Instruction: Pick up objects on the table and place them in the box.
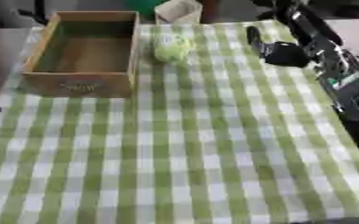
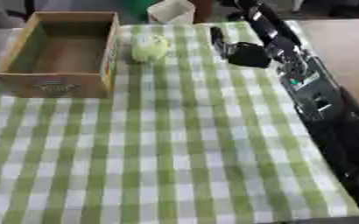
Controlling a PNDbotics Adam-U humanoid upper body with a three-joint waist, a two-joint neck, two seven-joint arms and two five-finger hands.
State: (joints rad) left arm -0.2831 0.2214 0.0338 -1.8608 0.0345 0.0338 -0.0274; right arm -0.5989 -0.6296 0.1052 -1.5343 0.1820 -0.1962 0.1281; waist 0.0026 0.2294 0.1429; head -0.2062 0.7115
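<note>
My right hand [image 1: 278, 51] hangs at the upper right of the frame, one finger straight and pointing up-frame, the others a dark lump I cannot read. The pale green object [image 1: 172, 47] sits left of it, near but apart, just right of the wooden box [image 1: 79, 83] at upper left. It looks roundish, long axis unclear. My left hand shows only a dark tip at the left edge

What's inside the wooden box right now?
The wooden box shows only its bare brown floor; nothing lies in it. Its near wall hides a strip of floor behind it. The pale green object sits outside, on the checked cloth beside it.
</note>
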